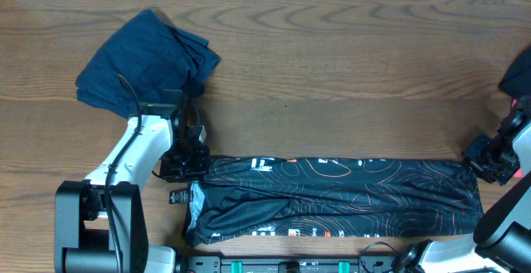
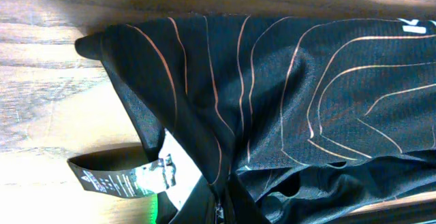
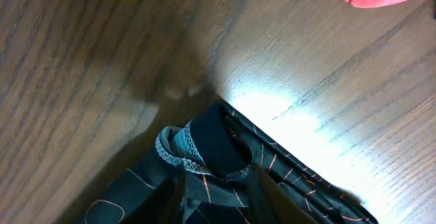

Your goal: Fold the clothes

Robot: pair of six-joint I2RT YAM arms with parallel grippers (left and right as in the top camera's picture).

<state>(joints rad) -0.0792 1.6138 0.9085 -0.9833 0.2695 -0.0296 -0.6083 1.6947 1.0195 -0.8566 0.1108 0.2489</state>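
The black short-sleeved sports jersey with thin orange contour lines (image 1: 340, 192) lay as a long band along the near edge of the brown wooden table (image 1: 332, 65). The left gripper (image 1: 184, 163) sat at its left end, jaws shut on the cloth, we judged to hold it taut. The right gripper (image 1: 489, 158) stood at the right end; its jaws were partly open.

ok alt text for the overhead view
Black jersey with thin orange contour lines, folded into a long band along a wooden table's near edge, with the left arm and right arm at its ends. A crumpled dark blue garment lies far left.
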